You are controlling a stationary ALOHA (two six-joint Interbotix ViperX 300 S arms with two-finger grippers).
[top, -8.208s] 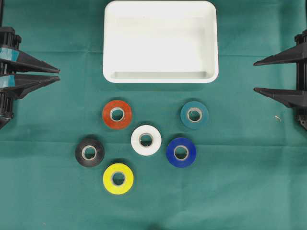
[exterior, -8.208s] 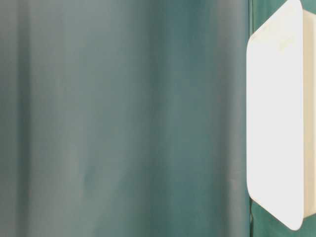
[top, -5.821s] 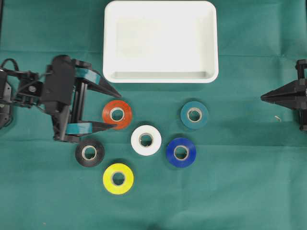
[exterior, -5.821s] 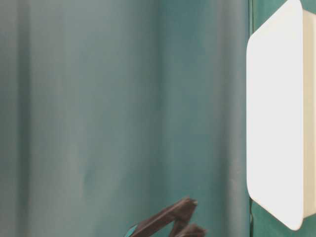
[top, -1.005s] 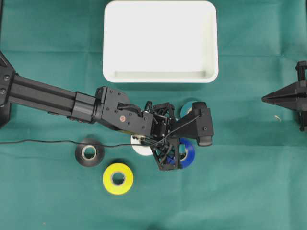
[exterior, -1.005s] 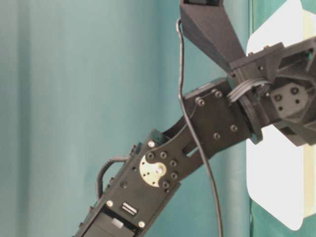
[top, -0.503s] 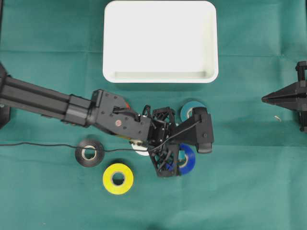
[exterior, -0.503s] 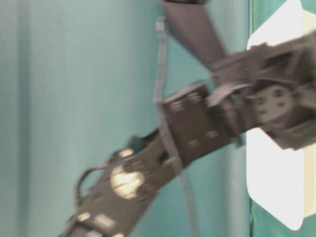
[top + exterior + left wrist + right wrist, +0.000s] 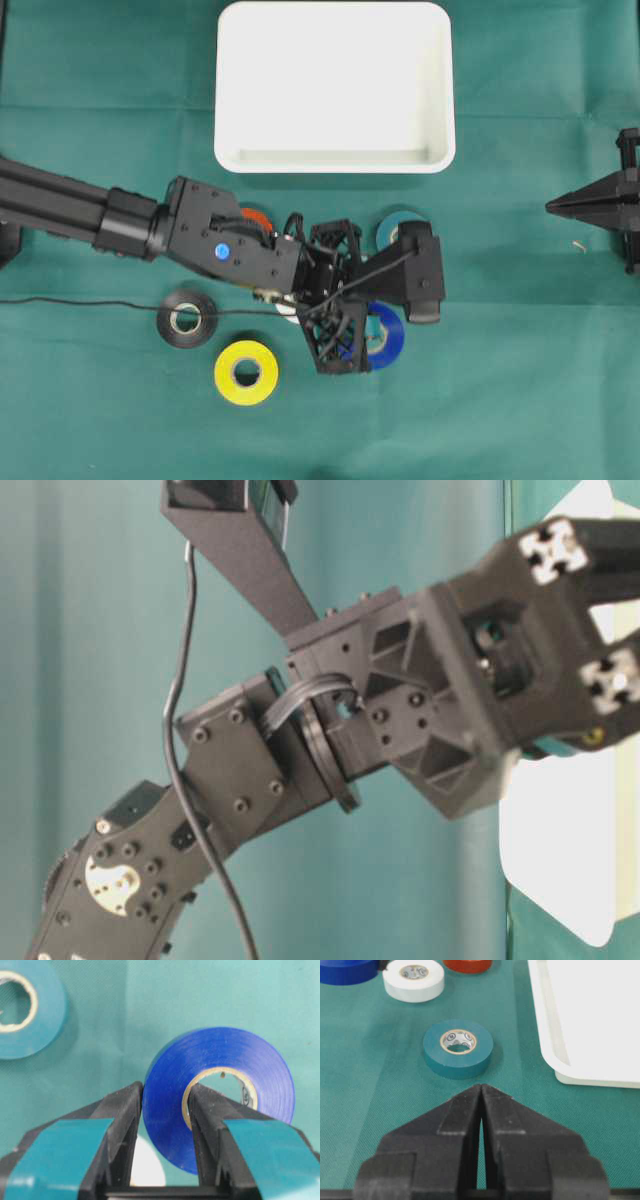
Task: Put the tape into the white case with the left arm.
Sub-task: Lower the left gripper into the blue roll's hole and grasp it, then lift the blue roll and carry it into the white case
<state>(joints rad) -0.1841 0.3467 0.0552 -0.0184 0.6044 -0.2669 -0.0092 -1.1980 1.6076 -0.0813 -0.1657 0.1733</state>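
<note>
Your left gripper (image 9: 165, 1105) pinches the blue tape (image 9: 220, 1090) through its wall — one finger in the core, one outside — roll tilted up off the green cloth (image 9: 520, 400), well short of the white case (image 9: 335, 160) at the far edge; right gripper (image 9: 481, 1105) pressed together.

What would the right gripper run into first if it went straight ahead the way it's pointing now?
Probably the teal tape roll: it lies flat on the cloth directly ahead of the right gripper, whose fingers are shut. The height is hard to judge, so it might pass above it.
</note>
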